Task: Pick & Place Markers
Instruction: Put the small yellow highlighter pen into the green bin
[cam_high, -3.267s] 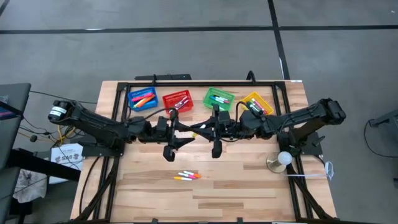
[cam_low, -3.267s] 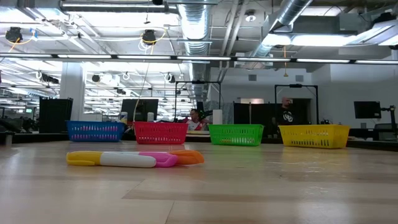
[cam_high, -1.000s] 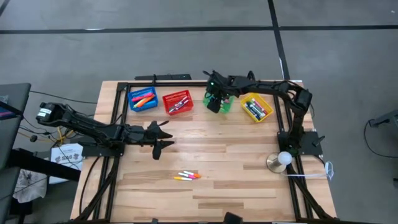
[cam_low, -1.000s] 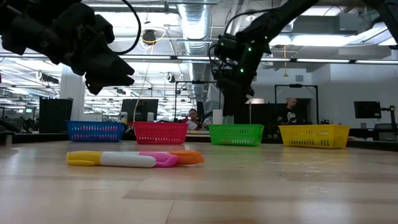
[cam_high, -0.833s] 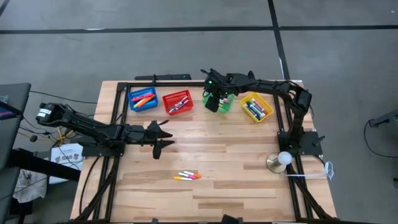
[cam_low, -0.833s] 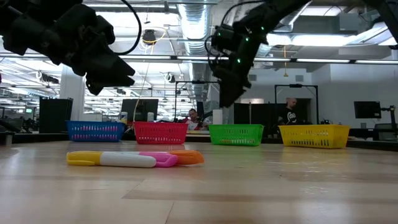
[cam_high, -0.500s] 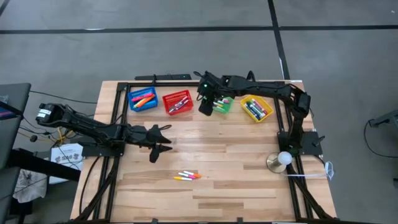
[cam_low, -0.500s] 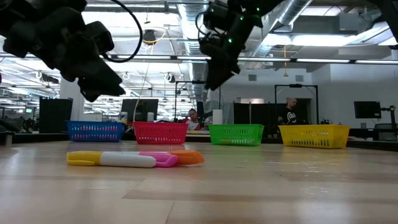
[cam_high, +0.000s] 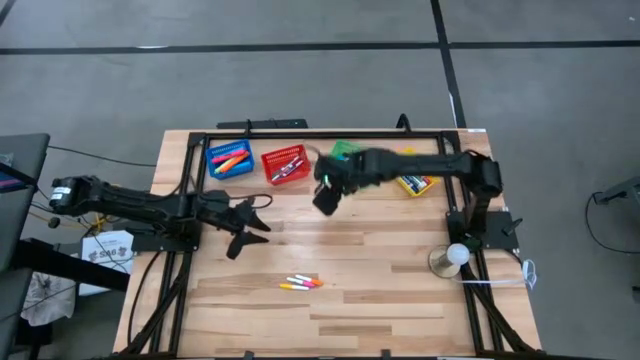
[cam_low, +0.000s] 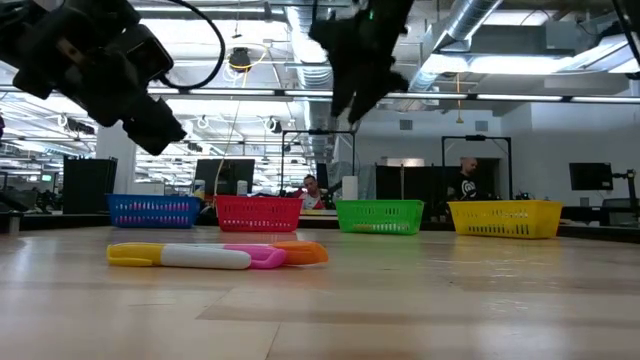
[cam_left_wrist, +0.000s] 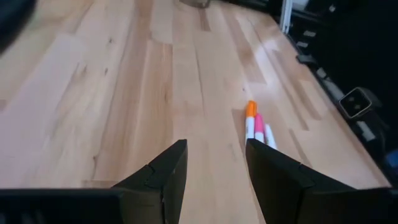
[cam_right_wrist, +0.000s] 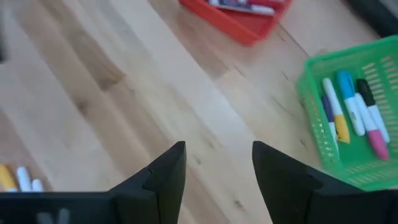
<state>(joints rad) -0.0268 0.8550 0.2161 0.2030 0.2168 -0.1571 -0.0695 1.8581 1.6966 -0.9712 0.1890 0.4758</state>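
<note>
A: What did the loose markers (cam_high: 301, 283) look like?

B: Short thin sticks with white bodies and coloured caps. From above they were a tight little bundle on the table (cam_high: 400, 290), side by side and touching. The low view showed a yellow end, a white body, then pink and orange.

A: Where did they lie from the grippers?

B: Ahead of the left gripper (cam_high: 240, 234) and a little to one side of it, with bare wood between. Its wrist camera had them just past the fingertips (cam_left_wrist: 180, 149), orange cap farthest out. The right gripper (cam_high: 326, 198) was well apart from them, just off the green basket (cam_high: 343, 150).

A: Were the grippers holding anything?

B: No. Both wrist views showed the fingers spread with only wood between them, so each was parted and empty.

A: What did one view give that another didn't?

B: The right wrist view looked into the green basket and showed markers lying there with blue, yellow, pink and dark caps, plus the edge of the red basket (cam_right_wrist: 239, 25) with more. The high and low views alone showed all four baskets in a row: blue (cam_high: 228, 160), red, green, yellow (cam_high: 415, 184).

A: Anything hidden?

B: The right arm covered much of the green and yellow baskets from above. I couldn't count the loose markers for certain; three looked likely. In the low view both arms were dark shapes overhead, cut off at the top.
</note>
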